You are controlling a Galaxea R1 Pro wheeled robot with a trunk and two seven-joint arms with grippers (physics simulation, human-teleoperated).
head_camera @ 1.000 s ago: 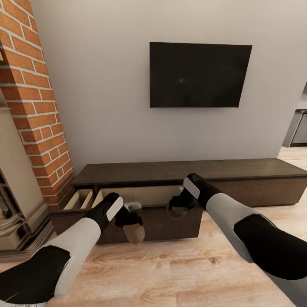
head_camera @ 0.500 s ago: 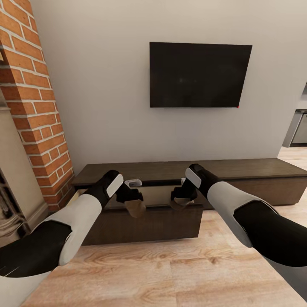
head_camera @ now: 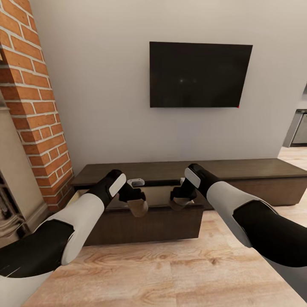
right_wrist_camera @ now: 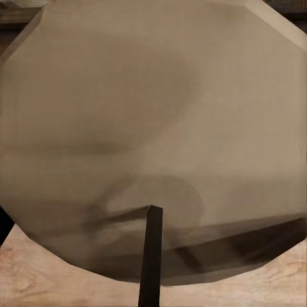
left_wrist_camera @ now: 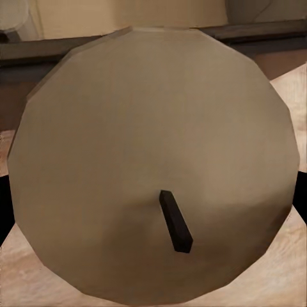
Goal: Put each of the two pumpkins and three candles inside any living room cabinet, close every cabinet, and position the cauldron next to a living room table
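Each arm carries a candle toward the open drawer of the cabinet (head_camera: 187,168), the long low unit against the wall under the black TV (head_camera: 200,74).

The left gripper (head_camera: 135,204) is clenched on the left candle (head_camera: 138,208), a stubby beige cylinder that hangs tilted from it. In the left wrist view that candle's (left_wrist_camera: 160,166) round top with its dark wick faces the camera, the drawer's pale inside and dark front edge showing past it.

The right gripper (head_camera: 181,200) grasps the right candle (head_camera: 177,204) the same way; its wick end (right_wrist_camera: 153,141) sits close before the right wrist camera, with plank floor (head_camera: 170,273) beneath.

The relation that matters: in the head view both candles sit at about the level of the drawer front's (head_camera: 149,221) upper edge, and the pale drawer cavity (head_camera: 160,194) lies just beyond them, toward 12 o'clock from the robot. Whether either candle has cleared that edge I cannot tell. Each candle's long axis runs roughly along its gripper, leaning rather than upright. Neither arm looks clearly nearer; the left candle hangs a little lower.

My judgement is that the coming move is a short reach toward 12 o'clock, then release over the cavity. Letting go early risks a candle catching the front edge and tipping onto the floor.

The brick fireplace (head_camera: 34,111) stands at 10 o'clock.
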